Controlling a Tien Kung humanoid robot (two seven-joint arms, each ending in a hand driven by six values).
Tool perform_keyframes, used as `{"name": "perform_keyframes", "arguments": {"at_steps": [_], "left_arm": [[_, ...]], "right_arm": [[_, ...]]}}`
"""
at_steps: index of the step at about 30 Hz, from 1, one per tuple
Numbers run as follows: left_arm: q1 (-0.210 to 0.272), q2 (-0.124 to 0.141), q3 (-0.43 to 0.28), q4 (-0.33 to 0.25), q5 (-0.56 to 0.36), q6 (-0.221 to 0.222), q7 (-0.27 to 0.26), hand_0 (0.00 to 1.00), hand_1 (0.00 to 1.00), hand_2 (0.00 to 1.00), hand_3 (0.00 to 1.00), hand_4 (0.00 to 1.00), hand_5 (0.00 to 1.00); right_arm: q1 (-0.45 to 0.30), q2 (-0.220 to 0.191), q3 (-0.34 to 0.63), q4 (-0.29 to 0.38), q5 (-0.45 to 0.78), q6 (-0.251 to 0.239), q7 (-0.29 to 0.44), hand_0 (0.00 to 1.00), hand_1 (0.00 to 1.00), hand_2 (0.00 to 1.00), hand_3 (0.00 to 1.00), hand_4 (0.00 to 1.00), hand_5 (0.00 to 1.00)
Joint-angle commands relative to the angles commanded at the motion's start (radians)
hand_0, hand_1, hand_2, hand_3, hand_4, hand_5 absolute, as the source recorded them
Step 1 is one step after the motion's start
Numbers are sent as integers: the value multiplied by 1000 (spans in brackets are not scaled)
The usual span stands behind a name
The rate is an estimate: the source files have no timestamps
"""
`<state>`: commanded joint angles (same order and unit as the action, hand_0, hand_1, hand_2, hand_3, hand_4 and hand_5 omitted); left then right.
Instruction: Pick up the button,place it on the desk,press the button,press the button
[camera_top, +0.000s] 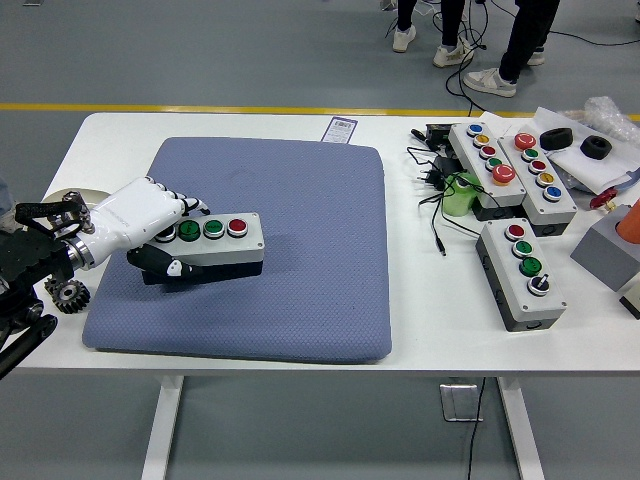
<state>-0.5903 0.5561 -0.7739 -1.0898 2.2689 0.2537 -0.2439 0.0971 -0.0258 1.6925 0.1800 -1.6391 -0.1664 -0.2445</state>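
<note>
Left hand (140, 222) closed around the button box (212, 240), thumb beneath, fingers over its left end. Box level, low over the blue mat (300, 290), likely for set-down; buttons face up, clear to the hand's right.

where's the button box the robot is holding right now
In the head view the button box sits at the left side of the blue mat, gripped by the left hand.

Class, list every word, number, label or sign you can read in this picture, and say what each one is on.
None can be read.
Small card at the blue mat's far edge: print too small and blurred.
Button boxes, including the one in the left hand: no legible markings.
</note>
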Motion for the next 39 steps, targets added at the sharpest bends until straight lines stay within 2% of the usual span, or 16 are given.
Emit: {"name": "perform_keyframes", "arguments": {"at_steps": [4,9,10,12,15,16,21,22,27,28,33,34,39], "left_arm": [[-3,-3,8,15,0,6,0,28,2,2,119,703,573],[-2,-1,-1,18,0,51,12,28,2,2,119,703,573],[-1,0,-3,18,0,56,15,20,2,2,232,718,567],[0,0,-7,17,0,66,26,20,2,2,232,718,567],[2,0,-8,16,0,58,40,20,2,2,232,718,567],[2,0,-9,16,0,50,44,17,92,162,462,745,578],[2,-1,-3,25,0,31,45,17,92,162,462,745,578],[1,0,0,28,0,25,45,197,355,397,575,752,569],[-1,1,2,42,0,-18,44,197,355,397,575,752,569],[-1,1,3,45,0,-25,46,663,730,783,761,770,562],[-1,1,1,50,0,-33,52,663,730,783,761,770,562],[-1,1,0,50,0,-31,54,890,895,957,924,894,567],[2,0,-5,50,0,-37,61,890,895,957,924,894,567]], "right_arm": [[3,0,-1,0,0,0,0,654,663,674,585,421,260],[4,0,-3,0,3,0,1,654,663,674,585,421,260],[4,0,-4,0,4,0,1,654,664,674,585,421,260],[5,0,-3,0,5,0,1,654,664,674,585,421,260],[5,0,-4,0,4,1,2,654,664,674,585,421,260],[5,-1,-4,0,4,0,2,654,663,674,585,421,260],[6,-1,-4,0,4,1,2,654,663,674,585,421,260],[7,-1,-4,0,3,1,2,654,664,674,585,421,260],[8,-1,-5,0,5,0,2,654,664,674,585,421,260],[8,-1,-5,0,6,0,2,654,664,674,585,421,259],[10,-1,-6,0,4,1,2,654,664,674,585,421,259],[10,-1,-6,0,5,1,2,654,664,674,585,420,258],[11,-1,-5,0,4,1,2,654,664,674,585,420,258]]}}
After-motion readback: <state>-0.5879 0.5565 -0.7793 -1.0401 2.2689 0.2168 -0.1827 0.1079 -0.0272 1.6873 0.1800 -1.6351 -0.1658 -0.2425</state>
